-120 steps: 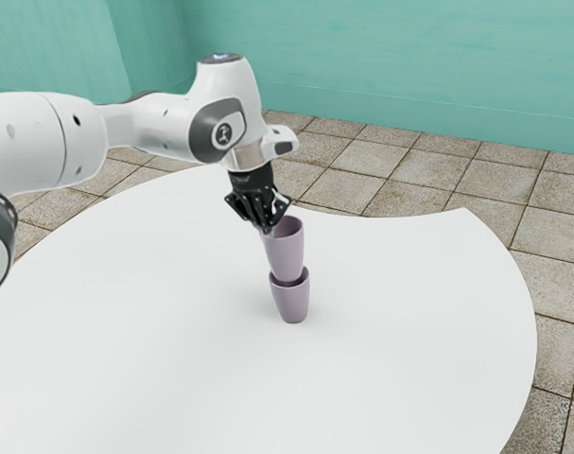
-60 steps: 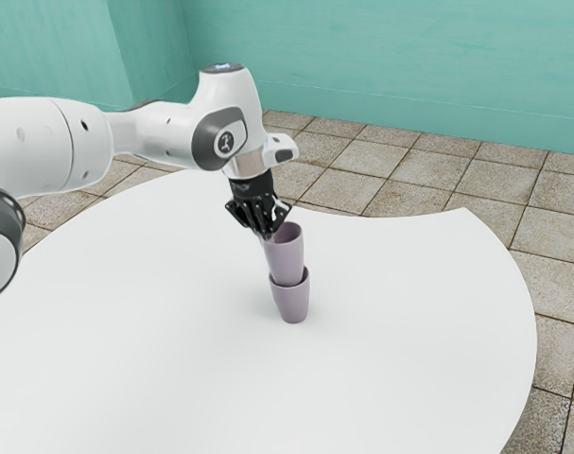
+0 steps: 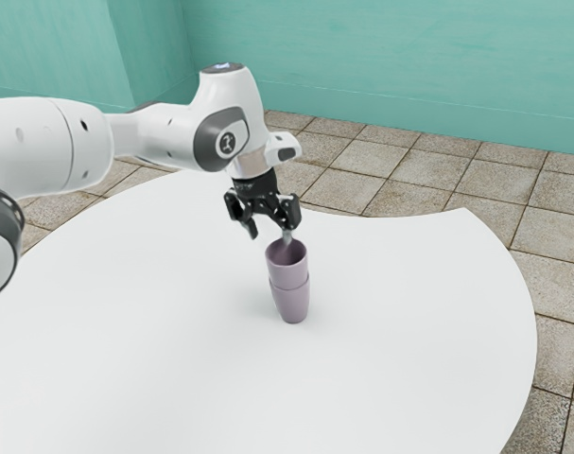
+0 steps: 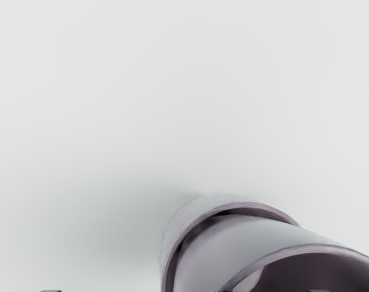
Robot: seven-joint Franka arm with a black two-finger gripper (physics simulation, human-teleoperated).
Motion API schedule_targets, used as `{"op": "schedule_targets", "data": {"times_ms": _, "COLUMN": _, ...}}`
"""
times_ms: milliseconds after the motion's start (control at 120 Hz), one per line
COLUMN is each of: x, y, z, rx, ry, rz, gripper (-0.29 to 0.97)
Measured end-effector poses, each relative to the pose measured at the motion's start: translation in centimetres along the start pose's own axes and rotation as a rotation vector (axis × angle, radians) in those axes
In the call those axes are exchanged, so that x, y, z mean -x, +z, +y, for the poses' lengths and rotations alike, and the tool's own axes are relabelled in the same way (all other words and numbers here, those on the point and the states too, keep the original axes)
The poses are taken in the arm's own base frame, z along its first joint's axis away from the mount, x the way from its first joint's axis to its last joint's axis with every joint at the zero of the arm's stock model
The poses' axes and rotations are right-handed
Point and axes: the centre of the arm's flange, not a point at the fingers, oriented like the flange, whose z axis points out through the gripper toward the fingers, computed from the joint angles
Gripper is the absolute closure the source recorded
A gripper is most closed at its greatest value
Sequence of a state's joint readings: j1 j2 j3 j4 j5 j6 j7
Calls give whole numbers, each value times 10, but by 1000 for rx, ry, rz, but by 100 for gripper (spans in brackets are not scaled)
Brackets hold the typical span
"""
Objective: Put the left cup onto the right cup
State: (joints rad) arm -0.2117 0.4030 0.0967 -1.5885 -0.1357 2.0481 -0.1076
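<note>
Two mauve cups stand nested on the white table: the upper cup sits deep inside the lower cup, both upright. My gripper hangs open just above the upper cup's rim, one finger near the rim and the other off to the side; nothing is held. In the wrist view the upper cup lies right under my hand, with the lower cup's rim around it.
The round white table spreads wide around the cups. Its edge curves along the exterior view's right, with tiled floor beyond and a teal wall behind.
My fingers have opened and let go of the upper cup, which has dropped deeper into the lower cup and stands straight. My hand has stayed at about the same height.
</note>
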Motion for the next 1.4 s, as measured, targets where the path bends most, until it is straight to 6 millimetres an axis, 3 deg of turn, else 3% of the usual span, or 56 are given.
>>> {"op": "schedule_targets", "data": {"times_ms": 200, "x": 1, "y": -11, "z": -1, "rx": 3, "ry": 4, "rz": 17, "gripper": 6}}
{"op": "schedule_targets", "data": {"times_ms": 533, "x": 9, "y": -50, "z": 5, "rx": 14, "ry": 21, "rz": 52, "gripper": 1}}
{"op": "schedule_targets", "data": {"times_ms": 725, "x": 22, "y": -84, "z": 11, "rx": 26, "ry": 37, "rz": 71, "gripper": 0}}
{"op": "schedule_targets", "data": {"times_ms": 883, "x": 34, "y": -99, "z": 15, "rx": 31, "ry": 48, "rz": 65, "gripper": 0}}
{"op": "schedule_targets", "data": {"times_ms": 1400, "x": 51, "y": -136, "z": -10, "rx": -116, "ry": 224, "rz": 43, "gripper": 0}}
